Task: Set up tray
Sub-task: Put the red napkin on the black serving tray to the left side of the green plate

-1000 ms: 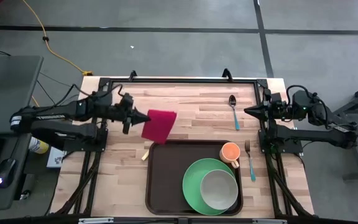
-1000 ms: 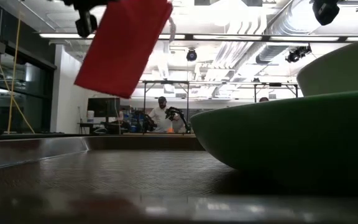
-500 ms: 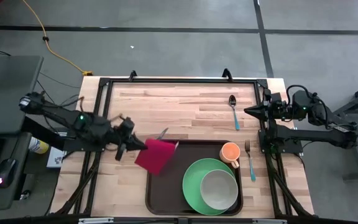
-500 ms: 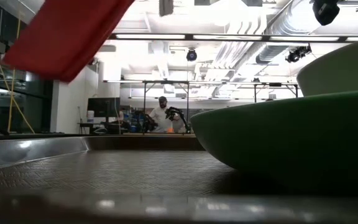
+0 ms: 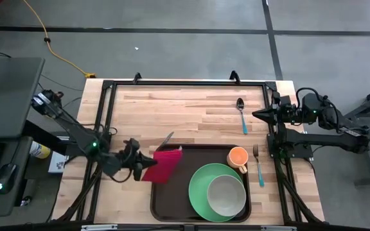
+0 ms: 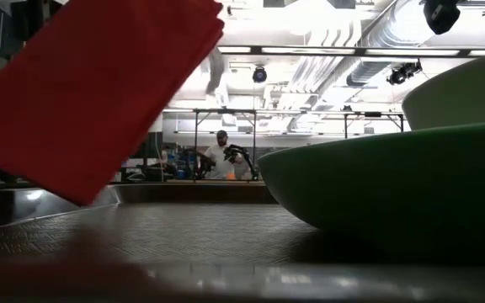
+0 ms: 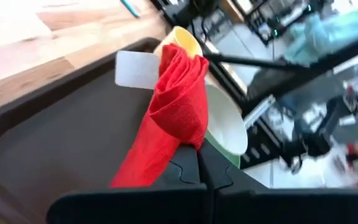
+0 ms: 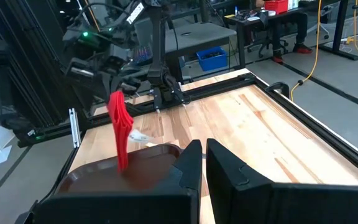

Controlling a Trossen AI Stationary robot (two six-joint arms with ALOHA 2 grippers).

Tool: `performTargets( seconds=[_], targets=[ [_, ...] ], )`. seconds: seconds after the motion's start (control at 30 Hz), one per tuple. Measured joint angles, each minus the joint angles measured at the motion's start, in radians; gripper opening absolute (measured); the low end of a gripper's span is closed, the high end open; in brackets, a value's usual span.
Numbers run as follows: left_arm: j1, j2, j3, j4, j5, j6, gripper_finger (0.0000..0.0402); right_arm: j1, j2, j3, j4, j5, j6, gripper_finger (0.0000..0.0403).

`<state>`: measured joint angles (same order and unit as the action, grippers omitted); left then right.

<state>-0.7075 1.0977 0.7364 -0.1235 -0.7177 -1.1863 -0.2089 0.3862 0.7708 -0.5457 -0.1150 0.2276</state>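
left tool (image 5: 141,168): lower left of the high view, at the tray's left rim; tips pressed together, pinching one edge of the red napkin (image 5: 162,164).
right tool (image 5: 257,115): right edge of the high view, parked over the counter (image 5: 191,112), well apart from everything; tips pressed together, holding nothing.
tray (image 5: 172,199): bottom centre of the high view, flat on the counter. Carries the green plate (image 5: 200,191) with a pale bowl (image 5: 227,196) on it, plus an orange cup (image 5: 237,156) at the upper right corner.
step (my read): laying the napkin in the bare left part of the tray.
how to do it well: come down until the free edge touches the tray floor, then drag sideways so the cloth lies flat rather than heaps; keep clear of the plate rim; let go only once most of it is resting.
knife (image 5: 166,139): just above the tray's upper left corner; tray touch unclear. Could get nudged.
napkin: soft woven cloth, folded and bunched at the pinch, hangs limp; expect it to crumple if dropped.
tray surface: dark brown plastic, fine embossed grain, raised rim, rounded corners.
plate, bowl: smooth, glossy, round.
spoon (image 5: 241,112), fork (image 5: 257,163): metal heads, blue handles, on the counter, the fork right of the tray, the spoon above its upper right corner.
counter: light wood planks.
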Motion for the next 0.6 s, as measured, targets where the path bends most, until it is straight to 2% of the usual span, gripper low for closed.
performTargets(
  seconds=[0.2,0.5,0.6],
  targets=[
    [-0.036,0.099,0.003,0.132,-0.086,-0.077,0.0011,0.0,0.0,0.0,0.0,0.0,0.0,0.0],
    [-0.04,0.227,0.093,0.314,-0.09,-0.075,0.0011,0.0,0.0,0.0,-0.007,0.0,0.0,0.0],
    [-0.04,0.262,0.13,0.316,-0.088,-0.076,0.0011,0.0,0.0,0.0,-0.011,0.0,-0.001,0.0]
  ],
)
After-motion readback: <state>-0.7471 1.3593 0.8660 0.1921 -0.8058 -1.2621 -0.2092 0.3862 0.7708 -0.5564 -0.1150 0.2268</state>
